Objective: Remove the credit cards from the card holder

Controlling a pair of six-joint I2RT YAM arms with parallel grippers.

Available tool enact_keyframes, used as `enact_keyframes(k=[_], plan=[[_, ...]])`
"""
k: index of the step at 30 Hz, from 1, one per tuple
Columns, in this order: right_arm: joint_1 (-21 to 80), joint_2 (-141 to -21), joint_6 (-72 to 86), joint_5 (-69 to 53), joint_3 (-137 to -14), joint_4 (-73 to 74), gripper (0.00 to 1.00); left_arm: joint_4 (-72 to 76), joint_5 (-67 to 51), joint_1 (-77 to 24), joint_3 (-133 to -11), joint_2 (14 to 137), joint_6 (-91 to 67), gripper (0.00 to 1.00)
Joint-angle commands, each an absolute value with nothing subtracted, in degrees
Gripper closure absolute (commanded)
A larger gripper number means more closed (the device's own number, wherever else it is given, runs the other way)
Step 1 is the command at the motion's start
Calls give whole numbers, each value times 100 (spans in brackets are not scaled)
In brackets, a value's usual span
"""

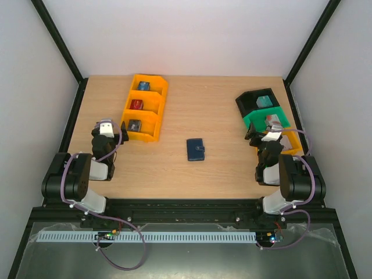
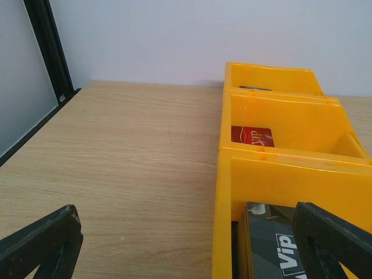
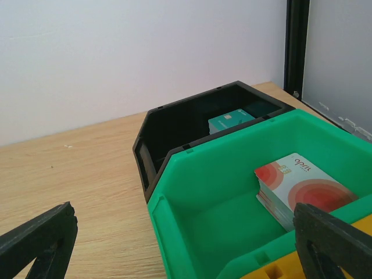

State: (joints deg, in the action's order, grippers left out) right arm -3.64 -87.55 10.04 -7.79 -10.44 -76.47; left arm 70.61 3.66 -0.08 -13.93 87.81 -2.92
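Right, from the overhead camera I see the card holder (image 1: 196, 149) lying flat and folded shut on the wooden table (image 1: 174, 174), about midway between the 2 arms and well apart from both of them. Its little tab sits on the side toward the right arm.

My left gripper (image 1: 106, 127) hangs over the table just beside the near end of the yellow 3-compartment bin (image 1: 158, 100). On its wrist camera the left gripper (image 2: 186, 232) has its fingers (image 2: 46, 244) spread wide with nothing between them; one finger is over bare wood, the other over the nearest compartment. A dark card (image 2: 273, 247) marked "Vip" lies in that near compartment, a red card (image 2: 251, 135) stands against the wall of the middle one, and overhead I make out a blue card (image 1: 143, 86) in the far one.

My right gripper (image 1: 268, 138) sits by the row of bins on the right. Its wrist camera shows the right gripper (image 3: 185, 232) just as wide, released, holding nothing. Ahead of it is a green bin (image 3: 197, 215) with a stack of white cards (image 3: 302, 186) printed with red circles, and beyond that a black bin (image 3: 174, 125) with a teal card (image 3: 229, 121) inside. A sliver of another yellow bin (image 3: 279, 270) shows at the bottom edge of that view.
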Motion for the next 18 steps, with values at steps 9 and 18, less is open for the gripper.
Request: enact_keyframes(k=[9, 18], plan=[[-369, -6787, 1472, -394, -2778, -4210, 1, 7257, 341, 9, -1423, 8780, -249, 1], [-177, -6811, 2595, -3326, -4292, -2579, 8, 2512, -881, 68, -3502, 6954, -333, 1]])
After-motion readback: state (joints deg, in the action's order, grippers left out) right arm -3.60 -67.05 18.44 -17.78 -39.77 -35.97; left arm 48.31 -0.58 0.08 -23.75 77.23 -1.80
